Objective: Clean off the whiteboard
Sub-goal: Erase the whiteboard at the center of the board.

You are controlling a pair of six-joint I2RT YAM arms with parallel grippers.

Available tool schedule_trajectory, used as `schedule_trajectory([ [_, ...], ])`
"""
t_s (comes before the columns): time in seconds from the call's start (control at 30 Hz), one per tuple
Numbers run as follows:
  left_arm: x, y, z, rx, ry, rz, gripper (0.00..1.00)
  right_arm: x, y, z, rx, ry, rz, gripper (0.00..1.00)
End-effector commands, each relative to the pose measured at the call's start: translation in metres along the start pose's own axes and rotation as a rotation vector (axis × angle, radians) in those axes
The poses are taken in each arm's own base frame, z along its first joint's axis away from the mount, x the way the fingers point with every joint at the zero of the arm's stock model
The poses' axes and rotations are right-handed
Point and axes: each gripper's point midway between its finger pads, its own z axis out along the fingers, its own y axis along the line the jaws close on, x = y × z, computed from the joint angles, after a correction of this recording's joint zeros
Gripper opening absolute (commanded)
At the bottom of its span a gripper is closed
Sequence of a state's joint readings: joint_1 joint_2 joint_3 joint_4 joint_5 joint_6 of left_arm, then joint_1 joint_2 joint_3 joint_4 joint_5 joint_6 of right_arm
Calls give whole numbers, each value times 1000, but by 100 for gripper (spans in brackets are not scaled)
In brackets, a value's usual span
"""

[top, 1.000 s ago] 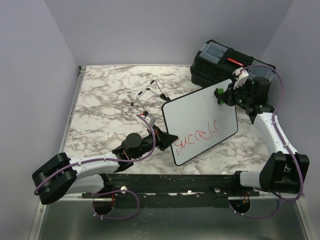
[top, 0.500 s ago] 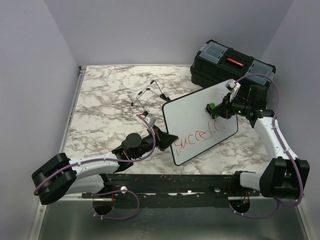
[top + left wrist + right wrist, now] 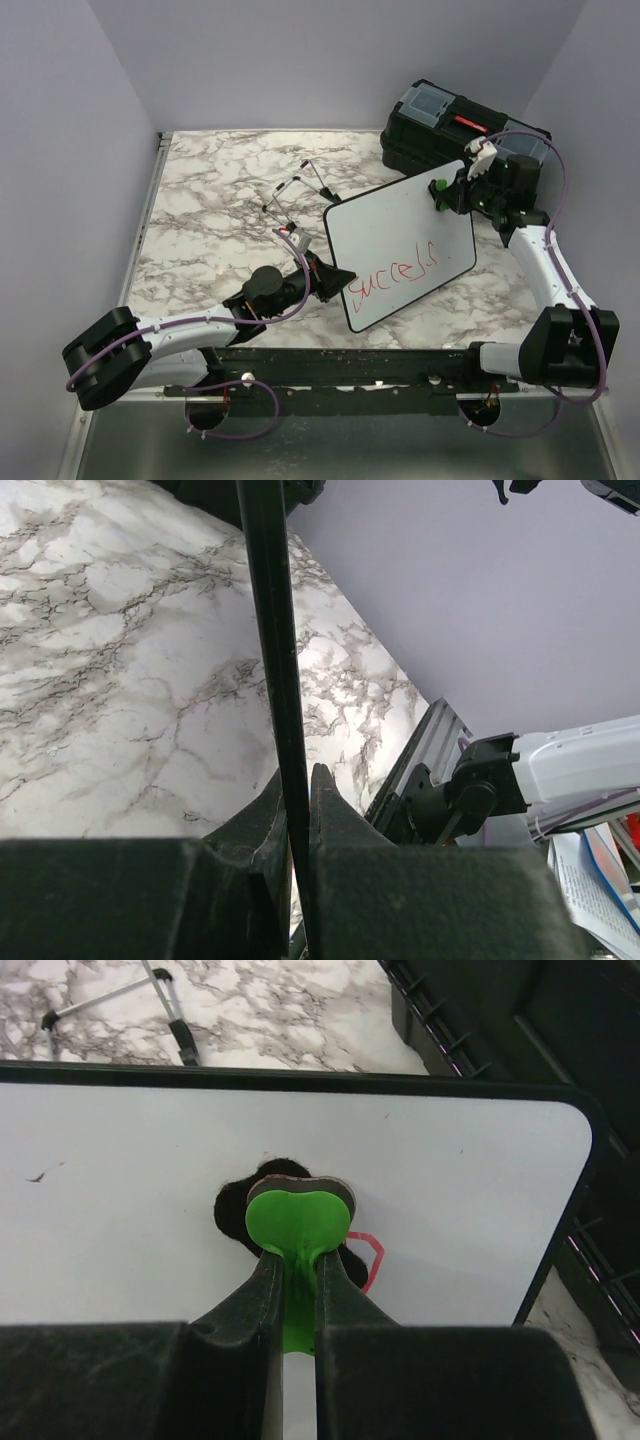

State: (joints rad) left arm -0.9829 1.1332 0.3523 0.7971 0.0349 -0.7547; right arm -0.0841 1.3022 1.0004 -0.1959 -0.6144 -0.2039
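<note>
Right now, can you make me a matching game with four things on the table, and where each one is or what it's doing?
Things:
1. left claw
2. right claw
3. black toolbox
4. wire easel stand

Places or states:
A. lying on the marble table, beyond the whiteboard's left corner
B. shut on the green eraser
C. at the table's far right corner
D. shut on the whiteboard's black rim

Pairs: 1-D, 2-B, 3-C, 4-A.
</note>
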Motion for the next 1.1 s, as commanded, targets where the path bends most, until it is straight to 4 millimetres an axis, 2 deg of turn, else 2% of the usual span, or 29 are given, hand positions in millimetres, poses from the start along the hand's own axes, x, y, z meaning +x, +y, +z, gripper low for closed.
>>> schedule_trajectory([
  [0.0, -43, -48, -3, 176, -141, 53, 0, 33, -7, -4, 55, 91, -17, 1],
  [0.07, -44, -48, -4, 173, -144, 57, 0, 42, 14, -8, -44, 103, -32, 1],
  [0.2, -45, -47, -5, 171, -148, 59, 0, 50, 69, -19, -355, 97, -9, 1],
  [0.27, -45, -47, -4, 171, -147, 59, 0, 43, 78, -19, -410, 78, 16, 1],
  [0.33, -44, -47, -4, 171, -146, 57, 0, 29, 72, -15, -382, 50, 41, 1],
  [0.4, -44, -48, -4, 174, -145, 55, 0, 10, 56, -7, -299, 6, 54, 1],
  [0.5, -42, -46, -4, 170, -143, 52, 0, -22, 23, 2, -115, -78, 87, 1],
  [0.57, -42, -45, -5, 169, -142, 50, 0, -33, -4, 4, 31, -107, 104, 1],
  [0.67, -41, -45, -6, 172, -144, 49, 0, -26, -36, 4, 200, -84, 109, 1],
  [0.77, -40, -45, -6, 173, -137, 54, 0, 5, -43, 0, 258, -10, 77, 1],
  [0.87, -40, -46, -4, 173, -129, 63, 0, 30, -34, -12, 255, 49, 39, 1],
  [0.93, -40, -46, -4, 171, -128, 66, 0, 40, -15, -19, 184, 75, 15, 1],
  [1.07, -40, -45, -4, 168, -131, 65, 0, 54, 54, -29, -175, 96, -4, 1],
])
